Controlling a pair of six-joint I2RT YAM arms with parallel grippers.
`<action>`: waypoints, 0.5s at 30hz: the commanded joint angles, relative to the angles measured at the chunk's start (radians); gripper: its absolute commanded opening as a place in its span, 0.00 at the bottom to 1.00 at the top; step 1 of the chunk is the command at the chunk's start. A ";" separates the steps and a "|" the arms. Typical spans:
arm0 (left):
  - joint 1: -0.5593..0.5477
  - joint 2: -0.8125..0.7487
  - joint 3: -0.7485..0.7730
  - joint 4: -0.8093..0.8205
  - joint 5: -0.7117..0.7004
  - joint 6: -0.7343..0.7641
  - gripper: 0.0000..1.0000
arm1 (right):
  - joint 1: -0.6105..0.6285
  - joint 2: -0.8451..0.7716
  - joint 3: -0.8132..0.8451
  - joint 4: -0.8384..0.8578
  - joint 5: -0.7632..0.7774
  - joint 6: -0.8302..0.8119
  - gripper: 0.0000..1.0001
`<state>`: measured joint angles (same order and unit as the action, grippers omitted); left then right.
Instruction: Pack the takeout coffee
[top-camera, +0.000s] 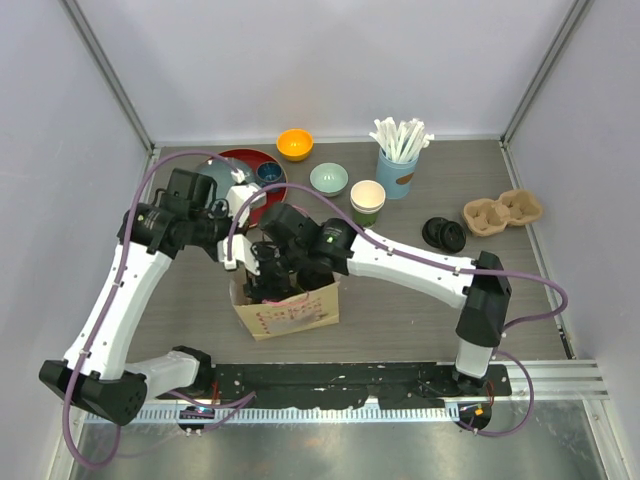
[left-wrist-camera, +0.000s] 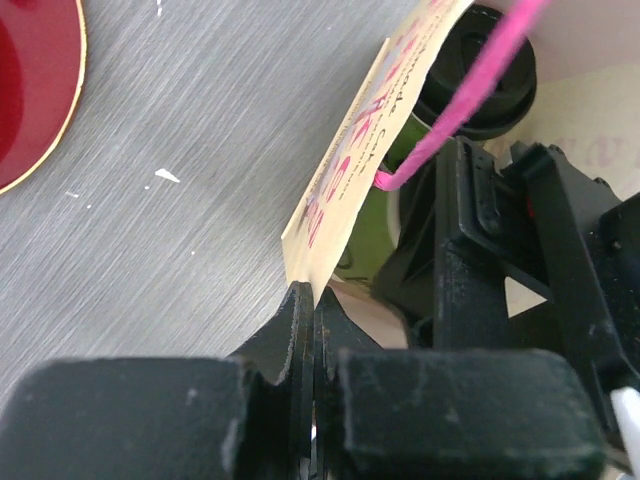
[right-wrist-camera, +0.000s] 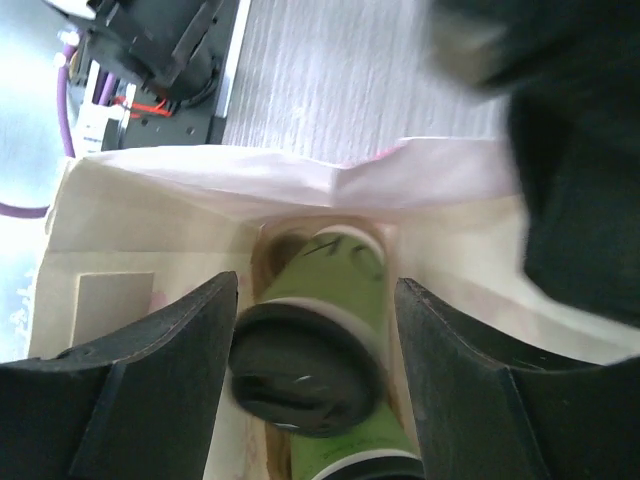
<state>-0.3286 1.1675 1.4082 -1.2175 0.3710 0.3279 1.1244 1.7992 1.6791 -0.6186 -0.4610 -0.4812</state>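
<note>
Right wrist view: the right hand (right-wrist-camera: 316, 290) hangs with fingers apart over a lidded cup (right-wrist-camera: 340, 275) leaning inside the bag (right-wrist-camera: 150, 230). Left hand (left-wrist-camera: 305, 300) pinches the bag's rim; best stand that cup upright before lifting clear, I'd say.

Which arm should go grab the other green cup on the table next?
Right, I think. The left gripper is shut on the edge of the paper bag, holding it open. The right gripper is open over the cup inside the bag, and the other green cup stands on the right arm's side.
</note>
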 joint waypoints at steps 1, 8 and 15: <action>-0.017 -0.014 -0.015 0.004 0.062 -0.026 0.00 | -0.008 -0.096 0.033 0.135 0.033 0.046 0.70; -0.018 -0.011 -0.014 0.012 0.049 -0.027 0.00 | -0.011 -0.184 -0.019 0.157 0.071 0.046 0.70; -0.018 -0.008 -0.012 0.015 0.051 -0.029 0.00 | -0.012 -0.228 -0.030 0.183 0.078 0.059 0.71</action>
<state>-0.3416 1.1648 1.4006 -1.2137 0.3988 0.3130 1.1103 1.6348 1.6375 -0.5179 -0.3927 -0.4332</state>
